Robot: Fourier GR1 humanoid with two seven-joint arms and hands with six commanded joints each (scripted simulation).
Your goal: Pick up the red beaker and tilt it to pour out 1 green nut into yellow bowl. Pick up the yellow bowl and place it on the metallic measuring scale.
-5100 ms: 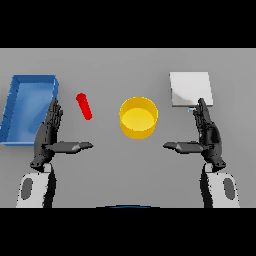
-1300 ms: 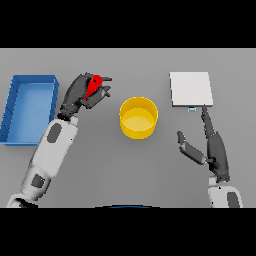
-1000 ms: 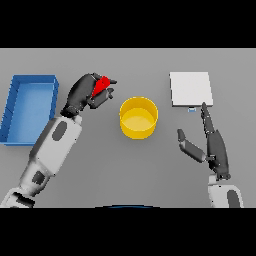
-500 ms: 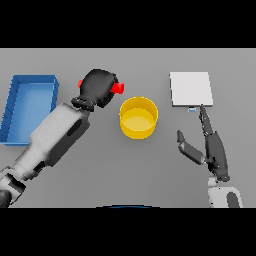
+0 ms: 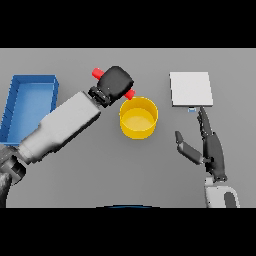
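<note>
Over the grey table (image 5: 90, 175), the left hand (image 5: 116, 82) is gripping the tilted red beaker (image 5: 98, 74) beside the yellow bowl (image 5: 138, 117), while the right hand (image 5: 206, 145) is resting open.

Bowl (image 5: 138, 117) sits between tray (image 5: 27, 107), left, and scale (image 5: 191, 88), right.

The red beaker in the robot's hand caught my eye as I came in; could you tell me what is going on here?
The robot's left hand is curled round the red beaker, holding it tipped on its side with one end at the rim of the yellow bowl, ready to pour. No green nut is visible in the bowl. The right hand hangs open to the right, just below the metallic measuring scale. A blue tray sits on the table's left side.
</note>
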